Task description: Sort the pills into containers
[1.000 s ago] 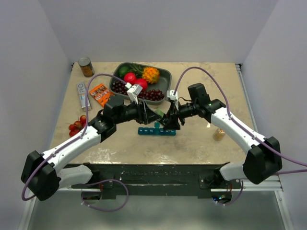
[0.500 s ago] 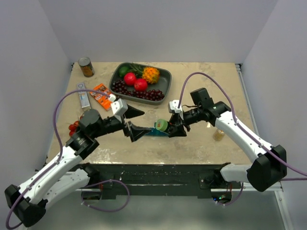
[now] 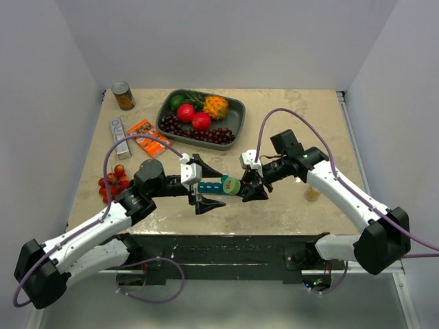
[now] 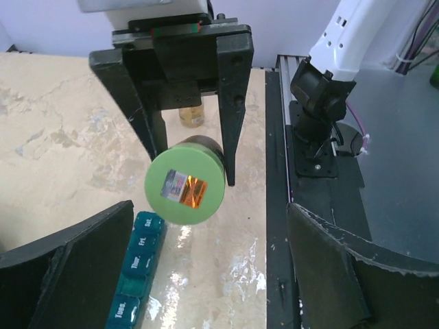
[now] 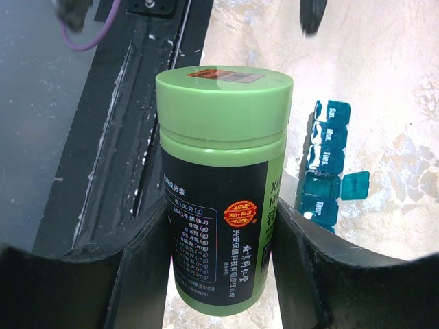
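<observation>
My right gripper (image 3: 248, 186) is shut on a green pill bottle (image 3: 231, 185) with a black label and holds it sideways above the table, lid closed, pointing at my left gripper. It fills the right wrist view (image 5: 223, 185) between my right gripper's (image 5: 219, 274) fingers. My left gripper (image 3: 214, 186) is open and empty, and the bottle's lid (image 4: 184, 188) sits just ahead of its jaws (image 4: 206, 274). The teal pill-organizer strip (image 3: 209, 186) lies on the table under both grippers. It shows at lower left in the left wrist view (image 4: 137, 267). One compartment lid stands open (image 5: 355, 185).
A small tan bottle (image 3: 313, 192) stands under the right arm. A dark grey fruit tray (image 3: 240, 113) sits at the back. A can (image 3: 123, 96), two snack packs (image 3: 146, 135) and red fruit (image 3: 112, 181) lie at the left. The table's front edge (image 3: 206, 229) is close below the grippers.
The left arm pulled back to the left, then came in again with open jaws facing the bottle's lid. The right gripper now shows the green bottle, held sideways.
</observation>
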Motion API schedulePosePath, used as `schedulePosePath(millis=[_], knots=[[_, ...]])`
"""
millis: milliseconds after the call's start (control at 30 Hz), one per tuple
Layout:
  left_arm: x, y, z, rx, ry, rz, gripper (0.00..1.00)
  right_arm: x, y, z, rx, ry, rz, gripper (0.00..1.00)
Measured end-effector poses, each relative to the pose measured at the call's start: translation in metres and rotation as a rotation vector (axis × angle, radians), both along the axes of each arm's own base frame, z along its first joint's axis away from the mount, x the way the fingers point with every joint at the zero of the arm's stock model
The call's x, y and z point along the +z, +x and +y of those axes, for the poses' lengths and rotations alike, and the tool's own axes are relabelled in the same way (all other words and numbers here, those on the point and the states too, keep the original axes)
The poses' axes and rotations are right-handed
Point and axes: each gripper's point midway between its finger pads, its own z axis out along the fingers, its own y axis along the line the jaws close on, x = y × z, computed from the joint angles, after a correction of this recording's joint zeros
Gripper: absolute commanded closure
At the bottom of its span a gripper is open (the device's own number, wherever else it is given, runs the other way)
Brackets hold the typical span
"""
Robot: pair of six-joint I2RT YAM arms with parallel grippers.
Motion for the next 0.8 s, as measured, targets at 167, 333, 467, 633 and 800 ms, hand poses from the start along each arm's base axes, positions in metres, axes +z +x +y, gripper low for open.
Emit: schedulePosePath(millis=[167,333,467,633,800], knots=[[0.003,0.003,-0.02,-0.034,0.03,-0.046,0.11,0.0,0.0,0.0,0.003,0.0,-0.004,1.0],[0.0,0.006,-0.03,-0.033,0.056,-0.061,0.21,0.0,0.0,0.0,0.003,0.0,-0.004,1.0],[-0.003,0.01,-0.033,-0.017,0.083,-0.057,0.23,0.0,0.0,0.0,0.003,0.0,-0.004,1.0],[-0.013,0.015,-0.034,0.005,0.12,-0.036,0.44,0.0,0.0,0.0,0.003,0.0,-0.003,1.0],[-0.018,0.018,-0.035,0.017,0.151,-0.002,1.0,-0.002,-0.002,-0.001,0.003,-0.004,0.005,1.0]])
